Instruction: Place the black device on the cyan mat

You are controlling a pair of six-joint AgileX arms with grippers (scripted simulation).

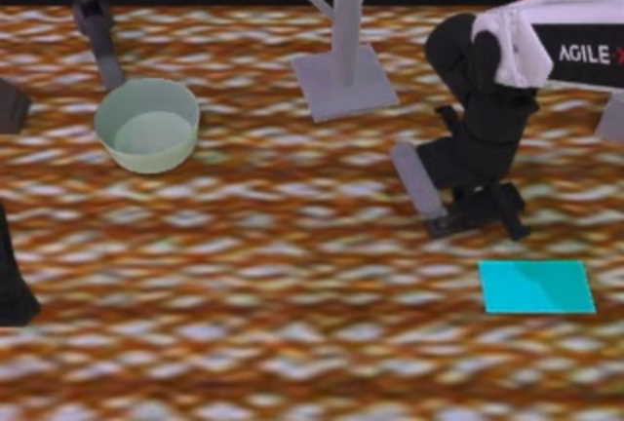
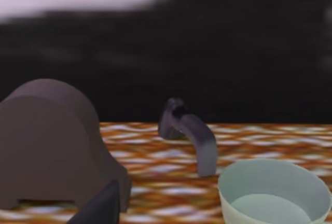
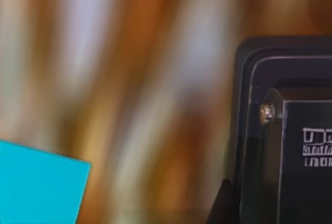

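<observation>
The black device (image 1: 425, 192) is at my right gripper, right of centre. My right gripper (image 1: 483, 209) hangs low right beside it, and the arm's body hides how the two meet. In the right wrist view the device (image 3: 290, 146) fills one side as a dark block with a small screw and a white label. The cyan mat (image 1: 537, 287) lies flat on the table, a short way nearer the front than the device and apart from it; one corner of the mat (image 3: 36, 187) shows in the right wrist view. My left gripper (image 1: 10, 289) is parked at the table's left edge.
A pale green bowl (image 1: 146, 127) stands at the back left, with a dark long-handled tool (image 1: 97, 31) behind it. A grey stand with an upright post (image 1: 343, 80) is at the back centre. A brown domed block (image 2: 52, 146) sits close to the left gripper.
</observation>
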